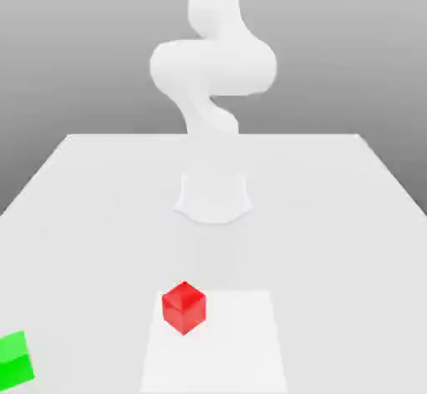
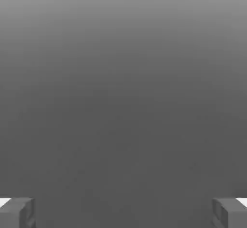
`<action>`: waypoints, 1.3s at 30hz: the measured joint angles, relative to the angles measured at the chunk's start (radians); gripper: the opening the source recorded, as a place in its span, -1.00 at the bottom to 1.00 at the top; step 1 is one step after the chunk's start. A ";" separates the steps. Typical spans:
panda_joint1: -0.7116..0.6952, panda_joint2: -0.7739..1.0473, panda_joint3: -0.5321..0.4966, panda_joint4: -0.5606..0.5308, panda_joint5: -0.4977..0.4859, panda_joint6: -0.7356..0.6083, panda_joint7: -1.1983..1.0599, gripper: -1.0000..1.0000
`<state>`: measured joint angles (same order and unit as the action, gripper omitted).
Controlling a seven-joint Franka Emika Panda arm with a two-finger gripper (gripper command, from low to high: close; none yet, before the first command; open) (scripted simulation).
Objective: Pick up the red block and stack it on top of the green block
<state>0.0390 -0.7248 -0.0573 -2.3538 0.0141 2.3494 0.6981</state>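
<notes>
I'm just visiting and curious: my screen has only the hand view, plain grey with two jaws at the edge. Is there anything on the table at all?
Observer: Yes. A red block sits on the white table, at the corner of a brighter square patch.
Operator: Only that one?
Observer: No, a green block lies toward the exterior view's left, partly cut off by the picture's edge.
Operator: Are they touching?
Observer: No, a stretch of table separates them, and neither is stacked on the other.
</notes>
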 joint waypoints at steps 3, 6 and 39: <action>0.053 0.109 -0.075 -0.073 0.019 0.068 -0.143 0.00; 0.097 0.215 -0.136 -0.143 0.037 0.133 -0.280 0.00; 0.053 0.962 -0.096 -0.421 0.253 0.655 -1.027 -1.00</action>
<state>0.0920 0.2374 -0.1533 -2.7747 0.2672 3.0049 -0.3291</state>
